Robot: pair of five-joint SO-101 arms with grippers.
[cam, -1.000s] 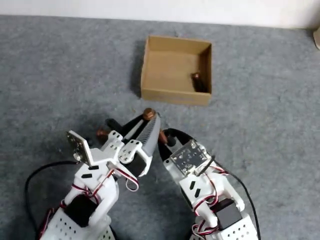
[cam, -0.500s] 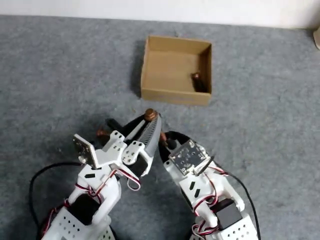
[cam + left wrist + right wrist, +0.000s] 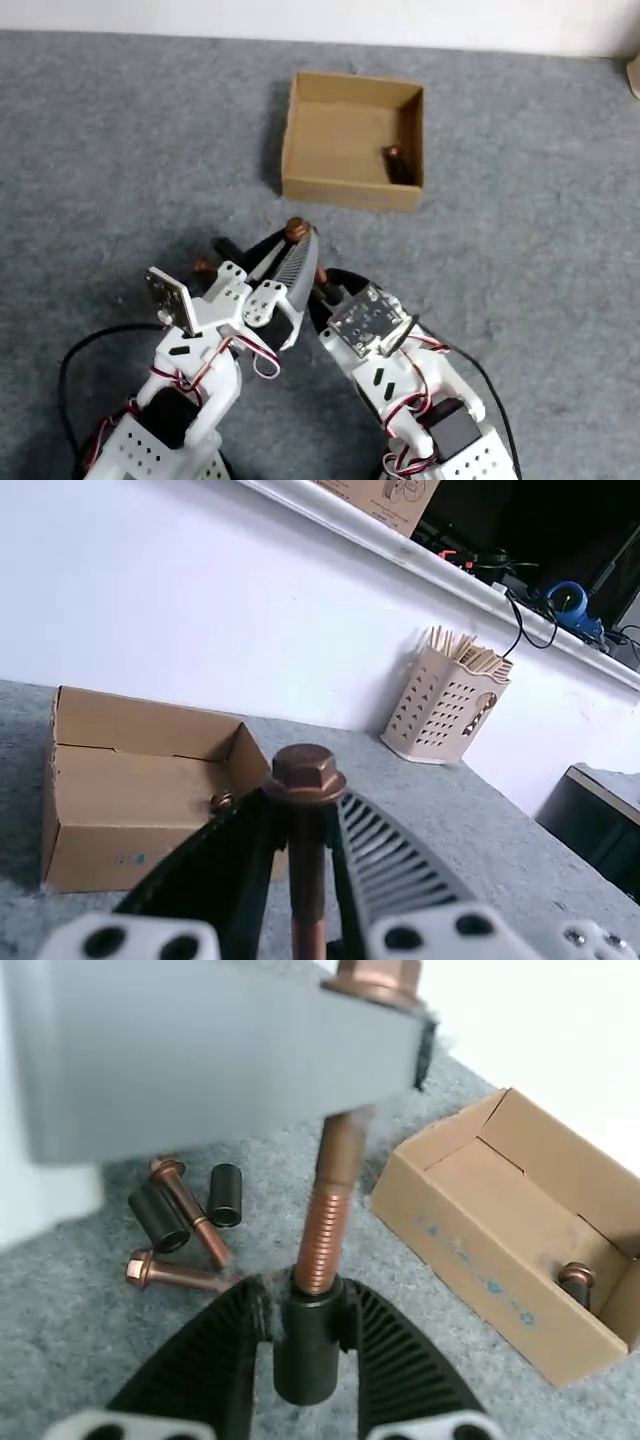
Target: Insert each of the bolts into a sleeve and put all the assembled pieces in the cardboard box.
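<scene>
Partly done, by the look of it: one assembled piece (image 3: pixel 397 162) already inside the box (image 3: pixel 350 192), against its right wall, upper centre of the high view. Second joining in hand below the box, with the left tool (image 3: pixel 306 815) clamped on an upright bolt (image 3: pixel 306 776), head up, and the right tool (image 3: pixel 303 1300) closed round a sleeve (image 3: pixel 305 1355) beneath, threaded tip just at its mouth. Left to do: seating and boxing this pair, then two loose bolts (image 3: pixel 185 1200) and two loose sleeves (image 3: pixel 158 1217) lying close together on the counter (image 3: pixel 520 250), just left of the tools in the high view.
</scene>
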